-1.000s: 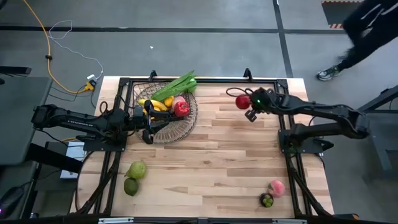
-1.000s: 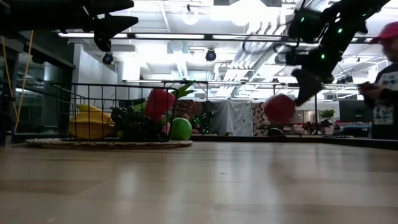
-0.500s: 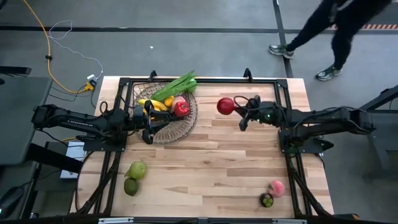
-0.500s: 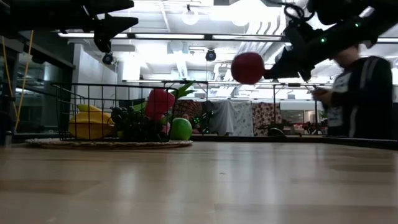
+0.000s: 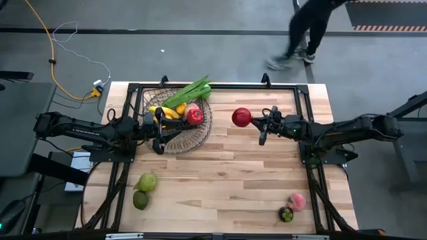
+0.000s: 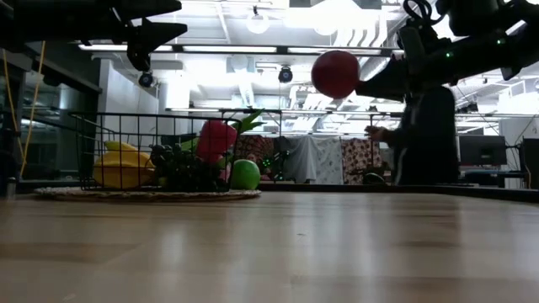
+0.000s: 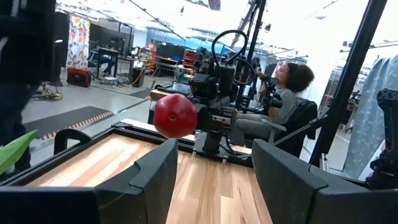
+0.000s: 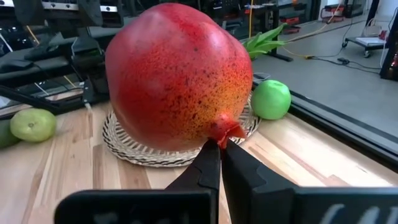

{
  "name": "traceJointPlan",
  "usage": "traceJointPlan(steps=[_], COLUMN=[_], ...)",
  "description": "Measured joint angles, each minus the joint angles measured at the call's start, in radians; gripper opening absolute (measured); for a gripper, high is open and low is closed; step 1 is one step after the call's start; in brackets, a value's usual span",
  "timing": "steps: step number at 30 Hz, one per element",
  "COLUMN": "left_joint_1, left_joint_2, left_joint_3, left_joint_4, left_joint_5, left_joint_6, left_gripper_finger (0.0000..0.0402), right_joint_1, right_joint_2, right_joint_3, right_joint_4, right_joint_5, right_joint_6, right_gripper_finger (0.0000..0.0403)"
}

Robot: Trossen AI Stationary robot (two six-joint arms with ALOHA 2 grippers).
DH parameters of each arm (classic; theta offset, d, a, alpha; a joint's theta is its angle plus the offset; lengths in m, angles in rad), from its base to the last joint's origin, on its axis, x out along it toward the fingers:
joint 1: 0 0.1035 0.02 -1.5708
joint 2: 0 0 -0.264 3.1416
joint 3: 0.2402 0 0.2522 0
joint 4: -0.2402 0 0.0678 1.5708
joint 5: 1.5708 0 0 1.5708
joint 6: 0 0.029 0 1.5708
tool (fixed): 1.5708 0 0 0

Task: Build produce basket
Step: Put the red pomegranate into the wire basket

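Observation:
The dark wire basket (image 5: pixel 201 133) stands at the table's far left on its round woven rim. It holds yellow, red, green and dark produce and long green stalks (image 5: pixel 190 90). It also shows in the low view (image 6: pixel 93 135). My left gripper (image 5: pixel 159 139) hovers open over the basket's near-left rim. Its fingers (image 7: pixel 155 177) stand apart and empty. My right gripper (image 5: pixel 253 121) is shut on a red pomegranate (image 5: pixel 241 117), high above the table's far middle, to the right of the basket. The pomegranate also shows in the low view (image 6: pixel 335 73). My right gripper pinches the pomegranate's small crown tip (image 8: pixel 221 132) between its two fingertips (image 8: pixel 208 165). The fingers lie about level and come from the table's right. The fruit sticks out beyond the fingertips toward the basket, lifted clear of the table.
Two green fruits (image 5: pixel 144 183) (image 5: pixel 140 199) lie near the front left. A pink fruit (image 5: pixel 297 201) and a dark one (image 5: pixel 286 214) lie at the front right. Bare wood lies between them. A person (image 5: pixel 310 27) walks beyond the far edge.
My right gripper has carried the pomegranate up and toward the table's left, closer to the basket, still shut on it. The fruit now sits much higher in the low view. The person behind the table has walked to the left.

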Motion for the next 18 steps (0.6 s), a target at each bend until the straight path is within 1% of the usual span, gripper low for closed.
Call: traceJointPlan(steps=[18], left_joint_1=[0.000], left_joint_2=[0.000], left_joint_3=[0.000], left_joint_4=[-0.023], left_joint_5=[-0.020], left_joint_6=[0.027], left_gripper_finger=[0.0195], right_joint_1=[0.000], right_joint_2=[0.001], right_joint_3=[0.000], right_joint_4=[-0.002], right_joint_5=[-0.006], right_joint_6=[-0.022], right_gripper_finger=[0.0000])
